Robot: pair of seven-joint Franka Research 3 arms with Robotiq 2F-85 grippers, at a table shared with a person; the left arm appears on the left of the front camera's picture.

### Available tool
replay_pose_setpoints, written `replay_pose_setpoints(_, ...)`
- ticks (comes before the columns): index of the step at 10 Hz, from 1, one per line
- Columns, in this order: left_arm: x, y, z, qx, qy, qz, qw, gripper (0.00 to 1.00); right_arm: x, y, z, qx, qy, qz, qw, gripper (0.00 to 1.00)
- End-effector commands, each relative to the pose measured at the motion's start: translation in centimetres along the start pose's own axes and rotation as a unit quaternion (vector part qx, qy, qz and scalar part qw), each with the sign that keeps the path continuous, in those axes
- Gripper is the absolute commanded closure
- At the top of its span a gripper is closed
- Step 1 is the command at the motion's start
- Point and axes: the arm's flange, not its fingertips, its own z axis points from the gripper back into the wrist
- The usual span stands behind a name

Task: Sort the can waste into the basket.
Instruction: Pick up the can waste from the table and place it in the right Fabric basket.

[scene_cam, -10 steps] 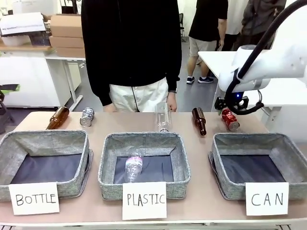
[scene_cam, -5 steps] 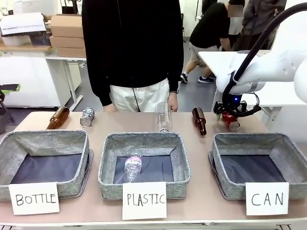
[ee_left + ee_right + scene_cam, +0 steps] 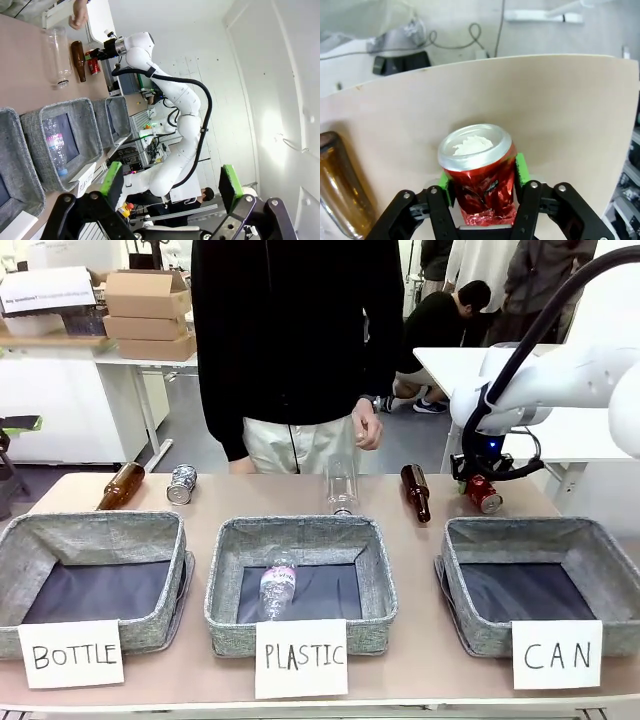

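Note:
The dented red can (image 3: 484,494) lies on the table's far right, behind the grey basket (image 3: 455,540) carded "CAN". My right gripper (image 3: 478,474) is down over the can. In the right wrist view the green pads (image 3: 520,169) press both sides of the red can (image 3: 476,150), so my right gripper (image 3: 481,176) is shut on it, with the can still on the table. The silver and dark blue can (image 3: 181,483) lies at the far left. My left gripper (image 3: 170,181) hangs open in the air, holding nothing; its view shows the red can (image 3: 93,65) far off.
A brown bottle (image 3: 415,491) lies just left of the red can and a clear bottle (image 3: 340,485) at the middle. Another brown bottle (image 3: 121,485) lies beside the silver can. The "PLASTIC" basket (image 3: 225,580) holds a plastic bottle. A person's hand (image 3: 367,426) hovers above the far edge.
My right gripper has come down over the red can and closed on it. The person has shifted to the right and lifted a hand off the table edge.

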Motion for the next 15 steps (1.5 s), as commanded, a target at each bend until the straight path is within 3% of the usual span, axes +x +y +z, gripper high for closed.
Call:
replay_pose_setpoints(1, 0.0, -0.2, -0.1, -0.012, -0.003, -0.010, 1.000, 0.00, 0.9, -0.2, -0.2, 0.002, 0.012, 0.010, 1.000, 1.00)
replay_pose_setpoints(6, 0.0, -0.2, -0.1, -0.012, -0.003, -0.010, 1.000, 0.00, -0.1, -0.2, 1.0, 0.001, 0.000, 0.018, 1.000, 0.96)
replay_pose_setpoints(8, 0.0, -0.2, -0.1, -0.012, -0.003, -0.010, 1.000, 0.00, -5.7, -2.3, 9.2, 0.077, -0.033, 0.016, 0.996, 0.96)
replay_pose_setpoints(9, 0.0, -0.2, -0.1, -0.012, -0.003, -0.010, 1.000, 0.00, -9.9, -4.0, 13.7, 0.095, -0.053, 0.065, 0.992, 0.96)
replay_pose_setpoints(10, 0.0, -0.2, -0.1, -0.012, -0.003, -0.010, 1.000, 0.00, -13.6, -5.5, 16.2, 0.111, -0.027, 0.141, 0.983, 0.96)
replay_pose_setpoints(11, 0.0, -0.2, -0.1, -0.012, -0.003, -0.010, 1.000, 0.00, -16.9, -6.9, 17.4, 0.112, 0.009, 0.210, 0.971, 0.96)
replay_pose_setpoints(12, 0.0, -0.2, -0.1, -0.012, -0.003, -0.010, 1.000, 0.00, -20.0, -7.8, 17.7, 0.124, -0.002, 0.276, 0.953, 0.96)
replay_pose_setpoints(13, 0.0, -0.2, -0.1, -0.012, -0.003, -0.010, 1.000, 0.00, -23.0, -8.1, 17.0, 0.137, -0.017, 0.296, 0.945, 0.96)
replay_pose_setpoints(15, 0.0, -0.2, -0.1, -0.012, -0.003, -0.010, 1.000, 0.00, -25.6, -8.0, 15.3, 0.164, -0.040, 0.305, 0.937, 0.96)
